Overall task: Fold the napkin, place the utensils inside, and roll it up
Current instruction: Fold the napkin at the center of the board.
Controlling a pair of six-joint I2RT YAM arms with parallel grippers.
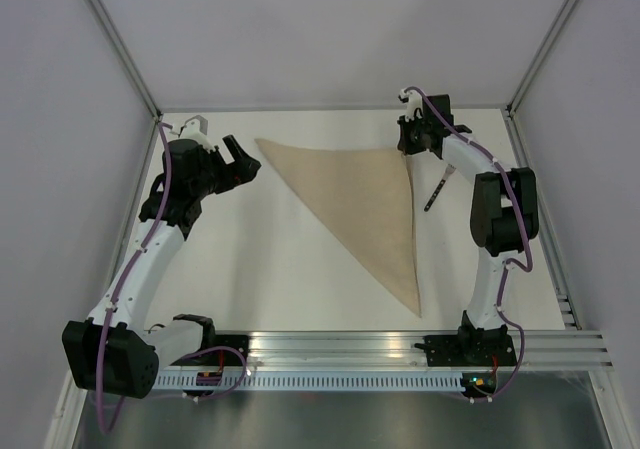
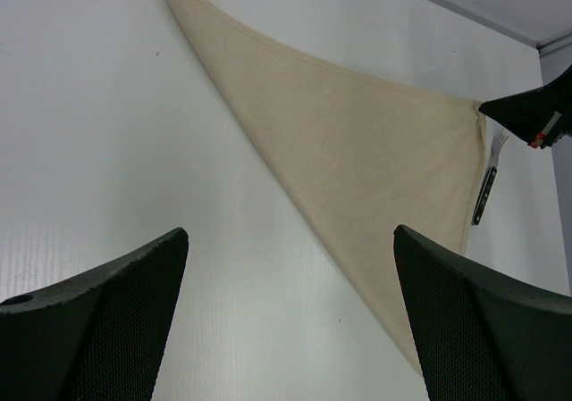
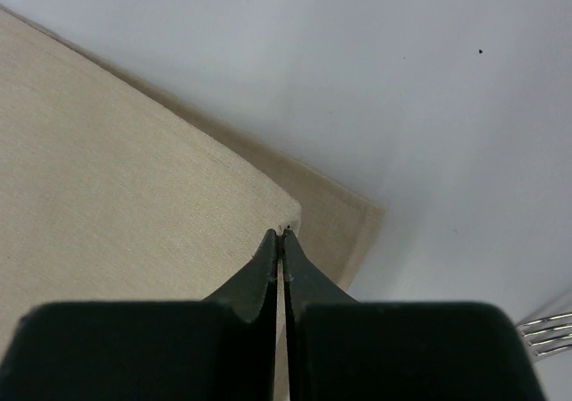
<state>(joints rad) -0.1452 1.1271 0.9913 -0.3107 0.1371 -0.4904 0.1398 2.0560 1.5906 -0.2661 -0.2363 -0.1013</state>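
White desk (image 1: 270, 269), matte, evenly lit; same bare surface in left wrist view (image 2: 89, 151) and right wrist view (image 3: 402, 79). One small dark speck (image 3: 481, 51) on it, right wrist view only.

Enclosure: pale back wall (image 1: 330, 29), left wall (image 1: 50, 169) and right wall (image 1: 600, 119), all plain. Two metal posts run diagonally from the desk's far corners, left post (image 1: 115, 39) and right post (image 1: 545, 39).

Near edge: ribbed aluminium rail (image 1: 340, 344) across the width. Just below it, a white slotted strip (image 1: 340, 379). Grey sheet (image 1: 350, 419) along the bottom of the view.
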